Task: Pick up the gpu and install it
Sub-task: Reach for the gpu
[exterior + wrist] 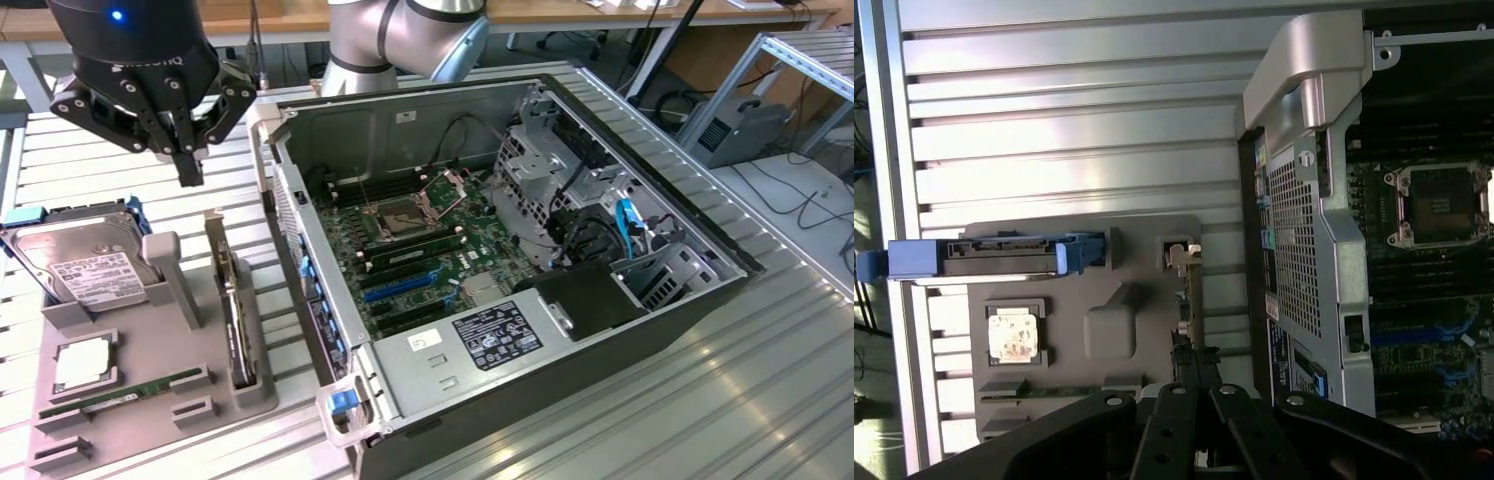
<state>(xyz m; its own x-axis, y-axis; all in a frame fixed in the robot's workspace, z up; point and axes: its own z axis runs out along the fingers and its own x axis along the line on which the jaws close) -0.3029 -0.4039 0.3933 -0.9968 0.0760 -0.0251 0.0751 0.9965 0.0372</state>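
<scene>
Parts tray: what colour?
Plain grey; the parts tray shows best in the exterior view.

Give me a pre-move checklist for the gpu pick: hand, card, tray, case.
1. Hand empty: ok, it holds nothing.
2. Hand open for a grasp: not ok, it is shut.
3. gpu seated in the gray tray: ok, standing on edge in its slot, untouched.
4. Hand lined up with the gpu: ok in the wrist view, where the card runs in line with the hand. Height above it: fingers still above the card's top edge.
5. Case open: ok, side off, motherboard exposed.
6. Blue slots free: ok as far as visible, no card in them.
</scene>
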